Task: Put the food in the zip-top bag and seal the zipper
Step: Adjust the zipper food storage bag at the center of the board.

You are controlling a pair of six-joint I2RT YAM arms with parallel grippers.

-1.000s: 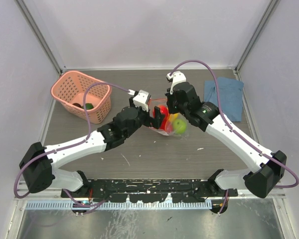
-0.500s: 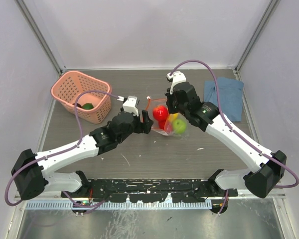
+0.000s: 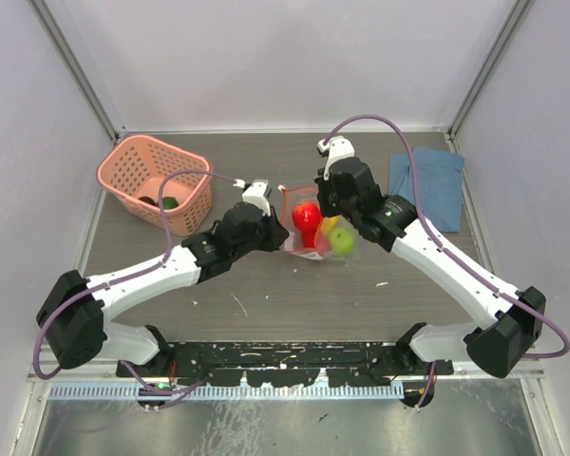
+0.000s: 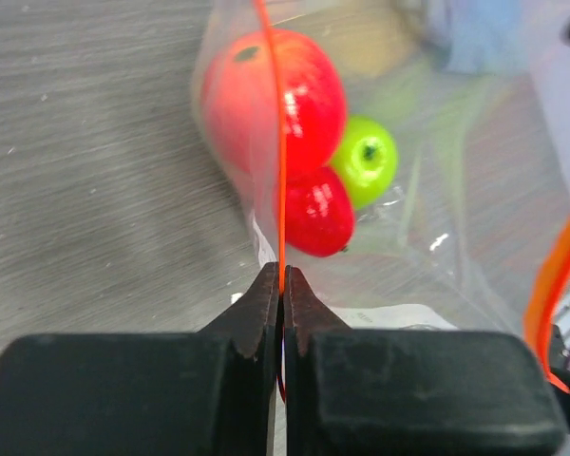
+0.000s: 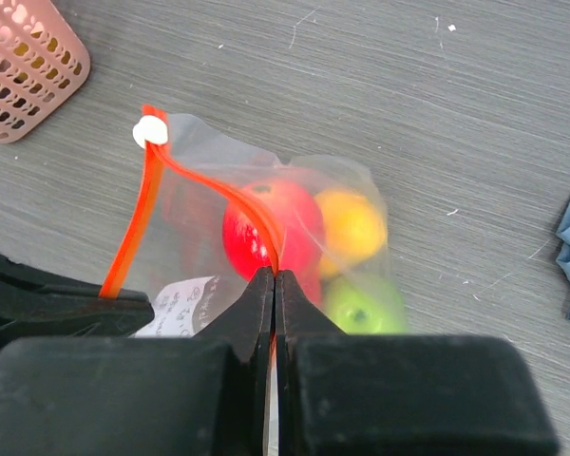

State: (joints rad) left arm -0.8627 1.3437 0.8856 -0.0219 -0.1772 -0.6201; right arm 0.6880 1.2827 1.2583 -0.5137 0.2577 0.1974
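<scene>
Left pincer [image 4: 281,277] and right pincer [image 5: 274,277] clamp the zipper [image 5: 125,233] of the filled zip-top bag [image 5: 195,176]; sealing probably needs the slider [image 5: 150,131] drawn along.

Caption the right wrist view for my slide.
Right hand pinches the orange zipper of the bag, fruit inside.

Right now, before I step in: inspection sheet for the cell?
Surface: grey table, scuffed, white flecks.
Job's things: zip-top bag holds red, yellow and green food; zipper unsealed, slider at its far end.
Clutter: pink basket with a green piece inside; blue cloth.
Pincers: left pincer and right pincer each shut on the zipper.
Cables: purple cables loop above both arms.
Surroundings: plain white walls.
</scene>
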